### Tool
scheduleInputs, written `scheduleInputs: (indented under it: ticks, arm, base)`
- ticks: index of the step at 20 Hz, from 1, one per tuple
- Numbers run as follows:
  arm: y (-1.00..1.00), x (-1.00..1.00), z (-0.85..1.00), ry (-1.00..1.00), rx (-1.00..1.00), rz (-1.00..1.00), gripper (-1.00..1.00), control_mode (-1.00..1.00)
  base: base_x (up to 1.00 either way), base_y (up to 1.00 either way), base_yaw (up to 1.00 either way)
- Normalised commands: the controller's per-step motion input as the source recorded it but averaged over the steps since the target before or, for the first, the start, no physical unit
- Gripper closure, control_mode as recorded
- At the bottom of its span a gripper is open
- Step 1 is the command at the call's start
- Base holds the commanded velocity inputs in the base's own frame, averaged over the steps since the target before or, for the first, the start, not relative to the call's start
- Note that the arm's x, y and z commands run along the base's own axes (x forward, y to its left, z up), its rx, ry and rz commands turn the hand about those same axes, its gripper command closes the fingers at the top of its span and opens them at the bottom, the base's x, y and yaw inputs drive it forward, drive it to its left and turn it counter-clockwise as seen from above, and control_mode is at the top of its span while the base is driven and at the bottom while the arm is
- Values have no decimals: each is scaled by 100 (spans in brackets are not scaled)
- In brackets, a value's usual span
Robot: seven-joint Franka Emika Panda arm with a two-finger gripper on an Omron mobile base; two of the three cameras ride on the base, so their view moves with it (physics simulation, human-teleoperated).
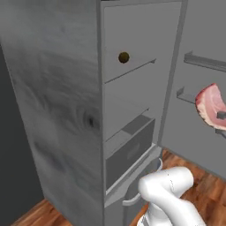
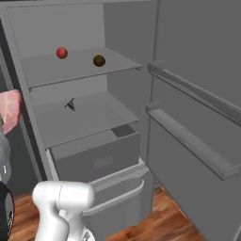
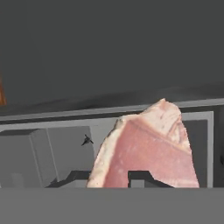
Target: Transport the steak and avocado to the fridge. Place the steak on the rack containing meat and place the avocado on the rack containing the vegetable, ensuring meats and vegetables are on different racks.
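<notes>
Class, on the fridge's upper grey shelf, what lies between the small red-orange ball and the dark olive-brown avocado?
Nothing: in the right base view, bare upper grey shelf separates the red-orange ball from the avocado.

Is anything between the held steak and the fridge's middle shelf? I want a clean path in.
Nothing visible blocks it. The steak is held in front of the open fridge, and the middle shelf carries only a small dark item near its left back.
</notes>
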Motion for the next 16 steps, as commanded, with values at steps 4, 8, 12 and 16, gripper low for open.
scheduleInputs:
  ticks: [4,8,12,16]
  arm:
    - [0,0,0,0,0,0,100,100]
    - [0,0,0,0,0,0,100,100]
    - [0,0,0,0,0,0,100,100]
    - [0,0,0,0,0,0,100,100]
  base:
    - [100,47,5]
    - [96,-5,16]
    - [100,-2,25]
    - [79,-10,44]
